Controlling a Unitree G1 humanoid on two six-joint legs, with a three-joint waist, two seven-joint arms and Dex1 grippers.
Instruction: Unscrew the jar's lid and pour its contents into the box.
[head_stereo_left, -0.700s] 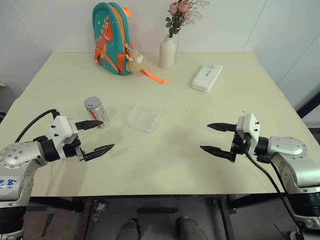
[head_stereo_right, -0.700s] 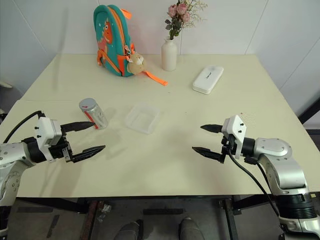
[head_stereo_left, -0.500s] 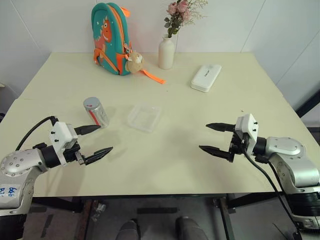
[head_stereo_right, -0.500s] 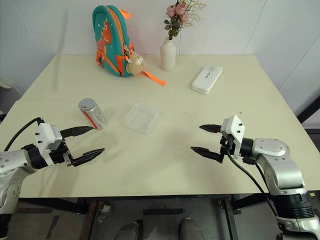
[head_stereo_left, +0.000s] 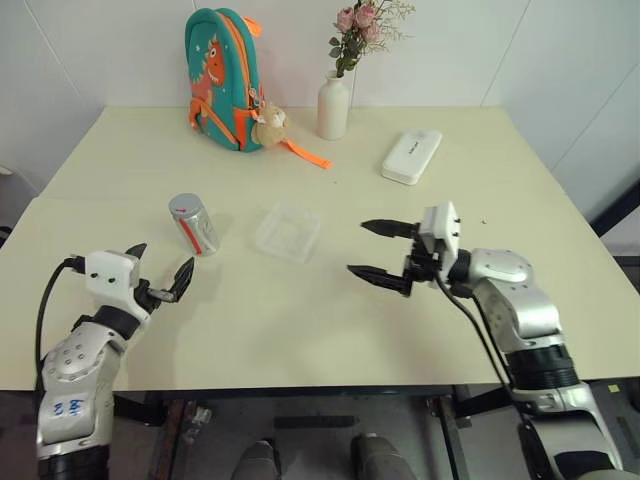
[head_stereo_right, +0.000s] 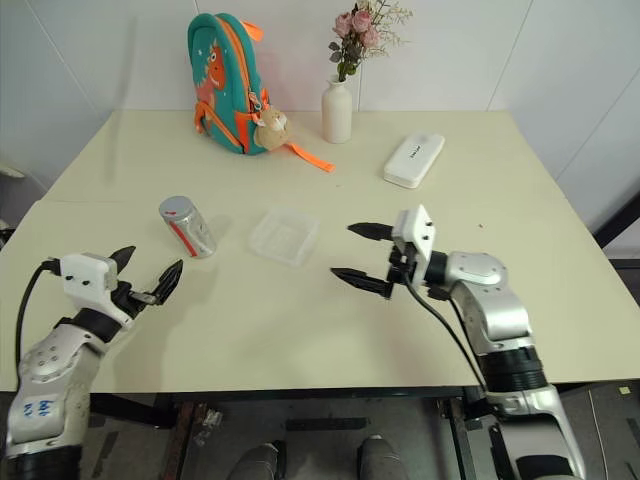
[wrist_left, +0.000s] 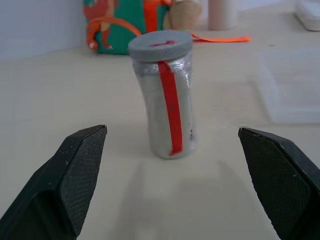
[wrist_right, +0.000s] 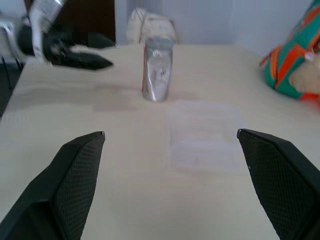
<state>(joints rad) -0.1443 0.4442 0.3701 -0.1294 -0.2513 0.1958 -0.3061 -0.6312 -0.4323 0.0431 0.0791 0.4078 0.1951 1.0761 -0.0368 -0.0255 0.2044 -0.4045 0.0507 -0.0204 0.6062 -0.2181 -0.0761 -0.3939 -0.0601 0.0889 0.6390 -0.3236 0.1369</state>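
The capped jar (head_stereo_left: 194, 223) stood upright on the tabletop (head_stereo_left: 300, 320) toward its left edge, beside the clear box (head_stereo_left: 289, 232), both end effectors (head_stereo_left: 160, 282) (head_stereo_left: 383, 251) gaping wide, empty.

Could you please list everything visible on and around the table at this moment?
jar: one, silvery-clear with a red strip, standing on the table's left part, in front of the left tool
lid: one, light grey with a red mark, on top of the jar
box: one, clear, shallow, mid-table, to the right of the jar
backpack: one, teal and orange, upright at the far edge
plush toy: one, beige, hanging at the backpack's front
vase: one, white, holding pink flowers, to the right of the backpack
case: one, white, oblong, far right part
table: one, pale yellow
left tool: one, black fingers, open, empty, near the jar
right tool: one, black fingers, open, empty, to the right of the box
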